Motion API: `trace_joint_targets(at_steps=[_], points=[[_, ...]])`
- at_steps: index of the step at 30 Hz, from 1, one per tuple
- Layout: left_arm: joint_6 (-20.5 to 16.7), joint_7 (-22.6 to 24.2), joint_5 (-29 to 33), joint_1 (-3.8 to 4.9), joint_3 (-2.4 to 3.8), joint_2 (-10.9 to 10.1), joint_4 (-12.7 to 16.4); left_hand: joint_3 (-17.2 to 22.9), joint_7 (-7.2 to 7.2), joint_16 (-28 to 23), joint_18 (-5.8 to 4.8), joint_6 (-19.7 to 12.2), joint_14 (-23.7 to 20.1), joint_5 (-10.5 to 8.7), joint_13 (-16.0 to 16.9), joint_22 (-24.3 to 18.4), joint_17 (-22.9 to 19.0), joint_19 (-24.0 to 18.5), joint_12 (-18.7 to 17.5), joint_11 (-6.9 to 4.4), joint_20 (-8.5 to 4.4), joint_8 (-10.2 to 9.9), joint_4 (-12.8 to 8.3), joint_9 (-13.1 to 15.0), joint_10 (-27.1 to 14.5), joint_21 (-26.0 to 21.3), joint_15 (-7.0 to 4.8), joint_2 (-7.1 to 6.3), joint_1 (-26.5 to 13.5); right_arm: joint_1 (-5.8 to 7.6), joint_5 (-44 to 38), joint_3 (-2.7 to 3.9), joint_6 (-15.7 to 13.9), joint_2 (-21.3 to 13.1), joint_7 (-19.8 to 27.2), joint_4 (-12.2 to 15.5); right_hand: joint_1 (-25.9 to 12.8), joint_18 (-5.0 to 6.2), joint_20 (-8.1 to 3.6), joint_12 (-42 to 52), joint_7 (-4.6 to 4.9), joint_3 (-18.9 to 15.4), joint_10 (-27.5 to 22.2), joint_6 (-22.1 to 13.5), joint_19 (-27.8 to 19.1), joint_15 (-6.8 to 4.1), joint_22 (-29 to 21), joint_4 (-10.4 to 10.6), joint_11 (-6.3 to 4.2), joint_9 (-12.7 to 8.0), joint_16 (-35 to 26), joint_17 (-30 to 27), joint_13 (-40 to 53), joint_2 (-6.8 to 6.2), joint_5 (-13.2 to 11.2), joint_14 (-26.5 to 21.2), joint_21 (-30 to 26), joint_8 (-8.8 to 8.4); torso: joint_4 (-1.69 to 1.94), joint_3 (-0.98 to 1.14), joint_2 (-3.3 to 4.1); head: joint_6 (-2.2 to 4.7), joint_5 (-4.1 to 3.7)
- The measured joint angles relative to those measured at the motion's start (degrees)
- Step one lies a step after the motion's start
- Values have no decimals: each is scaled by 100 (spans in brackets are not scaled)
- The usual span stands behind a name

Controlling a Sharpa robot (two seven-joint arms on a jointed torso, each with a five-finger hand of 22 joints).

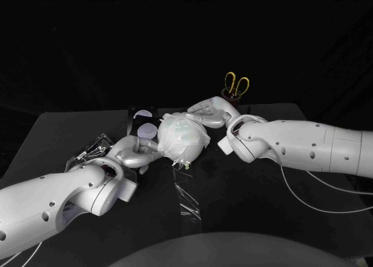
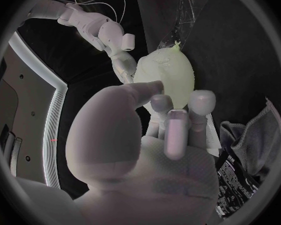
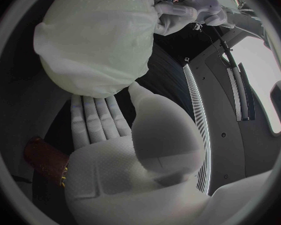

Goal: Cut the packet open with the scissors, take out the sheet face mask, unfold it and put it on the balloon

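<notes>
The balloon stands at the table's middle with the white sheet mask draped over it, knot end toward me. My left hand reaches in from the left and touches the balloon's lower left side with thumb and fingertips. My right hand lies against the far right top, its fingers held straight against the mask-covered balloon. The left hand pinches the mask; the right hand grips nothing. The yellow-handled scissors stand in a brown holder behind the right hand. The opened packet lies at the left.
A clear plastic strip runs along the table from the balloon toward me. Two white discs sit on a dark stand behind the balloon. A grey crumpled liner lies by the dark packet. The table's left edge is close to the packet.
</notes>
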Motion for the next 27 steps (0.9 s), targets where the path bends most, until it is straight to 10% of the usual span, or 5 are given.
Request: trace_joint_targets(at_steps=[27], points=[[-190, 597, 379, -8, 42, -99, -123, -16, 14, -6, -1, -96, 0, -28, -117, 59, 3, 0, -51, -52, 1, 78, -189, 0, 52, 28, 2, 95, -188, 7, -498, 9, 28, -21, -241, 29, 803, -10, 0, -1, 45, 72, 153, 158, 0, -39, -253, -690, -69, -69, -66, -128, -1, -63, 0, 126, 0, 0, -7, 1, -2, -5, -13]])
